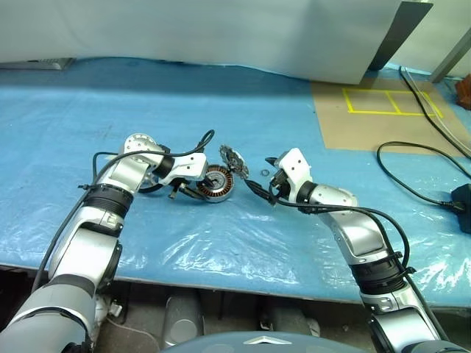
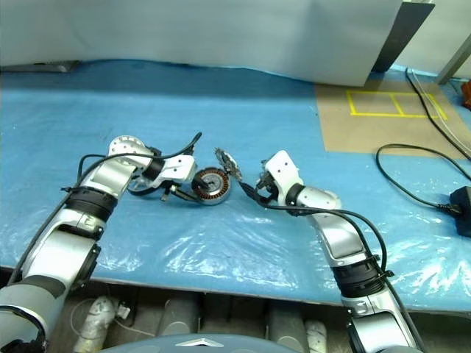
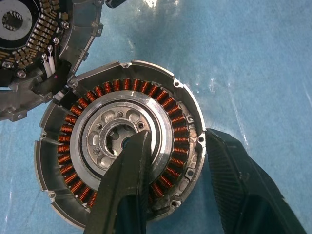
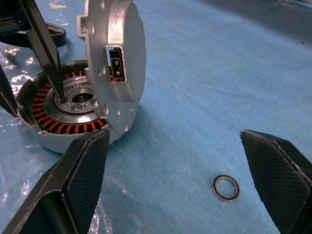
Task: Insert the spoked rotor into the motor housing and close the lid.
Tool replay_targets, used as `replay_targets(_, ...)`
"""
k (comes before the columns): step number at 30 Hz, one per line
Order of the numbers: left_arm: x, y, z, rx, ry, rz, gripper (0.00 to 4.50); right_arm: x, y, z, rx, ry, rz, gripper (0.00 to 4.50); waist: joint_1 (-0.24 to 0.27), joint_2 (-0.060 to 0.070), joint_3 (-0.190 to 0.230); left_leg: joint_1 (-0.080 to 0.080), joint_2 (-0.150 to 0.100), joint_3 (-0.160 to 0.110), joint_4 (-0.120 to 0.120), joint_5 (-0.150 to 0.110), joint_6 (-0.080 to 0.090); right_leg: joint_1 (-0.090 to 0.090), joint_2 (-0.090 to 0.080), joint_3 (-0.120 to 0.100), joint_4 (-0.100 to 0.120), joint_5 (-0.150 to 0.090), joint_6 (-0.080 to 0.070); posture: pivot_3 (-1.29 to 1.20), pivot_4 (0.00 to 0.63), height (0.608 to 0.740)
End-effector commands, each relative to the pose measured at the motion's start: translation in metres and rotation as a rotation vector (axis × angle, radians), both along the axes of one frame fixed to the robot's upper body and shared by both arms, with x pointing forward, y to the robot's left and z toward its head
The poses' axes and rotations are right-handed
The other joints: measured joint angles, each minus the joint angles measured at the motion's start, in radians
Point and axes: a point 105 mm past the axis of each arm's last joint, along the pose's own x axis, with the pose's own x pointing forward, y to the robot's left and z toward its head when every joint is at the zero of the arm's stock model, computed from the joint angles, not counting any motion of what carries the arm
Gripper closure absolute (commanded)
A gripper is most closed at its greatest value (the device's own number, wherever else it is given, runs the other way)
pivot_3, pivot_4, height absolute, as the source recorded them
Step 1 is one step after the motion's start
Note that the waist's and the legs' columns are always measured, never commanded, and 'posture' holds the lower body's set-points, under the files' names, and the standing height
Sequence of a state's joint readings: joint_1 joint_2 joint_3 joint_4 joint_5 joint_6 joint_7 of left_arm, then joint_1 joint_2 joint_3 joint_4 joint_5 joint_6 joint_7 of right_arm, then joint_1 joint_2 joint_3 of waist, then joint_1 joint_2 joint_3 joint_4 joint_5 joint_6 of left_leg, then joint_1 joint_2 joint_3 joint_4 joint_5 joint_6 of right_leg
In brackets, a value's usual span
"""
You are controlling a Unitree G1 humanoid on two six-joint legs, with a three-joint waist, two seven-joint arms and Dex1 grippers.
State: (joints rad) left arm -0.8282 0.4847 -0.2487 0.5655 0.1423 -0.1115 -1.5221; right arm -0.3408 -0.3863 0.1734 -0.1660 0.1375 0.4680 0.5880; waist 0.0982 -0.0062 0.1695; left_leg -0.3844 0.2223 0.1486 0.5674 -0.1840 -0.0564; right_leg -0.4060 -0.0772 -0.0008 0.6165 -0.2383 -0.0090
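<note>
Left tool (image 3: 170, 185): part open astride the motor housing (image 3: 119, 146) wall, holding nothing, one finger over its hub
Right tool (image 4: 175, 180): fingers wide apart, holding nothing
Lid (image 4: 117, 58): upright against housing

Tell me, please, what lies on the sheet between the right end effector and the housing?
A small metal ring lies there on the blue sheet, seen in the right wrist view; the lid stands tilted up against the housing.
</note>
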Motion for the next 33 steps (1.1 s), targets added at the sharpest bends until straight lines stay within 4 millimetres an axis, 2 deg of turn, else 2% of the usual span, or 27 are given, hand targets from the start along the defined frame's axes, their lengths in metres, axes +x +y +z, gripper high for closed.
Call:
replay_targets(1,0.006,-0.007,0.018,-0.091,-0.018,0.093,3.12,0.0,0.003,0.007,-0.001,-0.031,0.02,0.0,-0.001,0.0,0.0,0.0,0.0,0.0,0.0,0.0,0.0,0.0,0.0,0.0,0.0,0.0,0.0,0.0,0.15,0.74)
replay_targets(5,0.004,-0.015,0.026,-0.165,0.07,0.244,3.12,0.0,0.003,0.005,-0.005,-0.027,0.024,0.0,-0.003,0.0,0.0,0.0,0.0,0.0,0.001,0.0,0.0,0.0,0.0,0.001,0.001,0.0,0.0,0.0,0.15,0.74)
replay_targets(11,-0.024,-0.031,0.036,-0.19,0.172,0.279,3.12,-0.001,0.004,0.003,-0.013,-0.023,0.033,0.0,-0.004,0.0,0.0,0.0,0.0,0.0,0.0,0.0,0.0,0.0,0.0,0.001,0.0,0.0,-0.001,0.0,0.15,0.74)
replay_targets(19,-0.03,-0.023,0.023,-0.104,0.182,0.42,3.12,-0.001,0.004,0.001,-0.017,-0.018,0.038,0.0,-0.006,0.001,0.0,0.002,0.0,0.001,0.001,0.0,0.0,0.0,0.001,0.002,0.001,-0.001,-0.001,0.0,0.15,0.74)
replay_targets(22,-0.031,-0.02,0.034,-0.128,0.162,0.398,3.12,-0.002,0.005,-0.001,-0.018,-0.013,0.043,0.0,-0.006,0.001,0.0,0.001,0.0,0.001,0.001,0.0,0.0,0.0,0.001,0.001,0.001,-0.001,-0.001,0.0,0.15,0.74)
replay_targets(23,-0.032,-0.018,0.041,-0.151,0.138,0.357,3.12,-0.003,0.005,0.0,-0.014,-0.011,0.045,0.0,-0.006,0.001,0.0,0.001,0.0,0.001,0.001,0.0,0.0,0.0,0.001,0.001,0.001,-0.001,-0.001,0.0,0.15,0.74)
replay_targets(26,-0.03,0.007,0.051,-0.172,-0.016,0.246,3.12,-0.004,0.001,0.003,0.004,0.001,0.053,0.0,-0.008,0.001,0.0,0.001,0.001,0.001,0.0,0.0,0.0,0.0,0.001,0.001,0.0,-0.001,-0.001,0.0,0.15,0.74)
replay_targets(30,-0.016,0.036,0.044,-0.115,-0.175,0.217,3.12,-0.007,0.0,0.002,0.004,0.017,0.081,0.0,-0.006,0.002,0.0,0.001,0.0,0.001,0.0,0.0,0.0,0.0,0.001,0.001,0.0,-0.001,-0.001,0.0,0.15,0.74)
replay_targets(33,-0.007,0.042,0.038,-0.074,-0.256,0.163,3.12,-0.007,0.001,0.001,-0.001,0.021,0.086,0.0,-0.003,0.002,0.0,0.001,0.0,0.001,0.001,0.0,0.0,0.0,0.001,0.001,0.001,0.0,-0.001,0.0,0.15,0.74)
